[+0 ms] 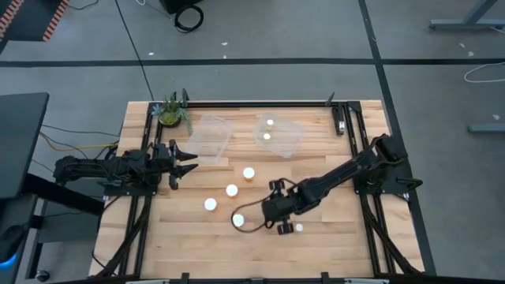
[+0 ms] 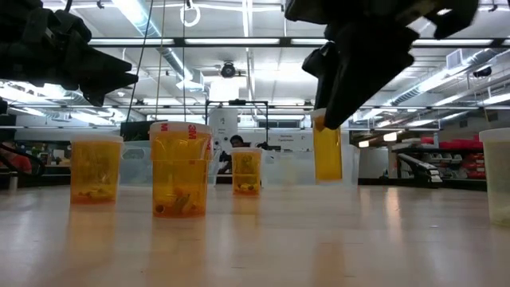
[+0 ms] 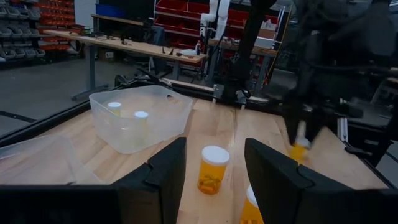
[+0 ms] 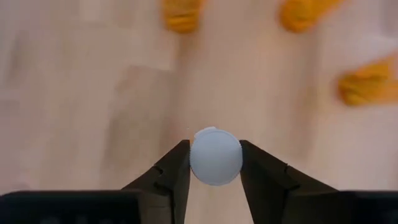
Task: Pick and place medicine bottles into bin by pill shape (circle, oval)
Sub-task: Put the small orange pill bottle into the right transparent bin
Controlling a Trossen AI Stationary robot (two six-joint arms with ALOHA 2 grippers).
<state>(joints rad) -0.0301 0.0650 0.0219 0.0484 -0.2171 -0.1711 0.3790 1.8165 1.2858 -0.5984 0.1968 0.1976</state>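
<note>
One bottle in hand: I had the right pincer [image 4: 214,163] pinching a small amber plastic medicine bottle [image 2: 327,151] by its round white cap [image 4: 215,156], lifted clear of the pale wooden table [image 1: 331,244] near its middle.
Handling: I judged it light, rigid and smooth-sided; a cap-level pinch could slip or let it swing.
Hold point: across the cap, or just under it.
Look: translucent orange cylinder, narrow, white lid.
Others: four bottles stood mid-table, two caps showed inside the clear plastic bin [image 1: 280,134].
Left pincer [image 1: 186,160]: spread, empty, waiting by the table's left edge.
</note>
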